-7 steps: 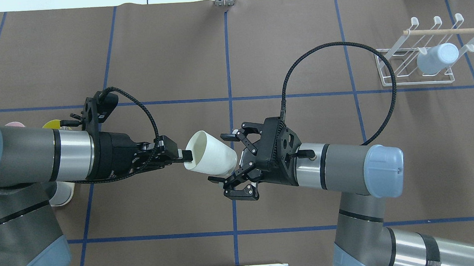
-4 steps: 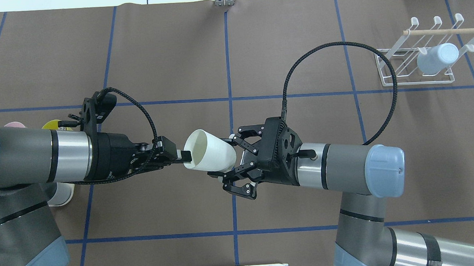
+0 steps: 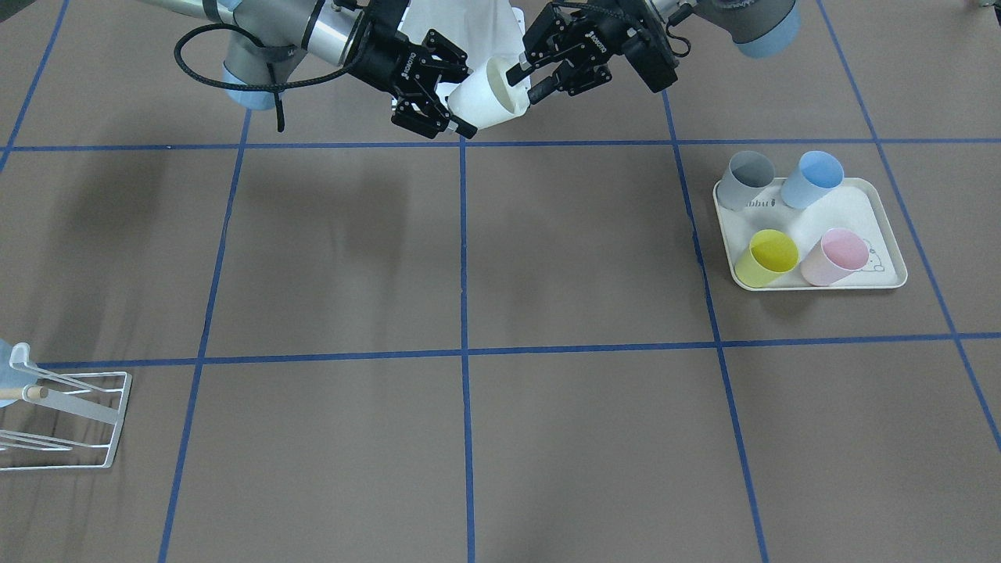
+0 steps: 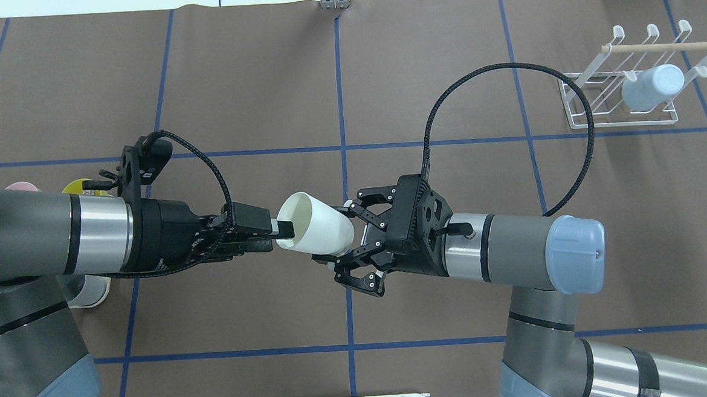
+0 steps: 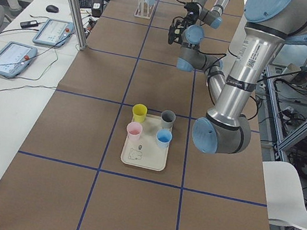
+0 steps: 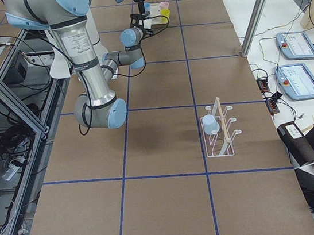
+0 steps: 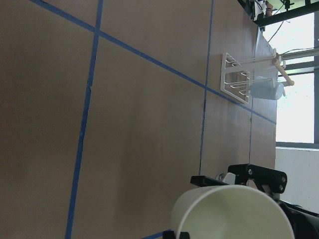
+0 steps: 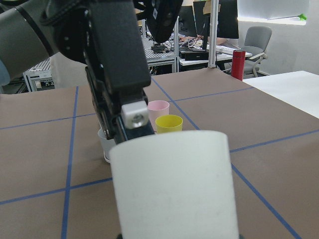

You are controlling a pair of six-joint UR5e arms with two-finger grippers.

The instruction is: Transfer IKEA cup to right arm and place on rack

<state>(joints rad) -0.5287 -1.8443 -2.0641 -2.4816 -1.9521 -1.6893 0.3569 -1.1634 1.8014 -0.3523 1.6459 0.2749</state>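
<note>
1. Two arms meet over the middle of the table (image 4: 232, 78). The left arm (image 4: 34, 233) lies nearly level as it comes in from the left of the overhead view, and the right arm (image 4: 514, 253) lies nearly level from the right, bending down at a blue-capped joint toward the bottom edge
2. The white IKEA cup (image 4: 318, 223) lies on its side in the air between them, clear of the table and just left of the centre blue line (image 4: 340, 102). Its mouth faces the left gripper (image 4: 278, 234) and its base faces the right gripper (image 4: 335, 233)
3. The right gripper is clamped on the cup near its base, with one finger on either side of the body. A black cable (image 4: 504, 65) loops high from its wrist
4. The left gripper straddles the rim, one finger reaching into the mouth and the other outside. Whether they press the wall cannot be told
5. The rack (image 4: 602, 88) stands well apart at the far right, with a pale blue cup (image 4: 653, 88) tipped on its prongs below the wooden rod (image 4: 666, 45)
6. A tray (image 3: 852, 207) beside the left arm holds a grey cup (image 3: 747, 180), a blue cup (image 3: 813, 178), a yellow cup (image 3: 773, 256) and a pink cup (image 3: 835, 256)
</note>
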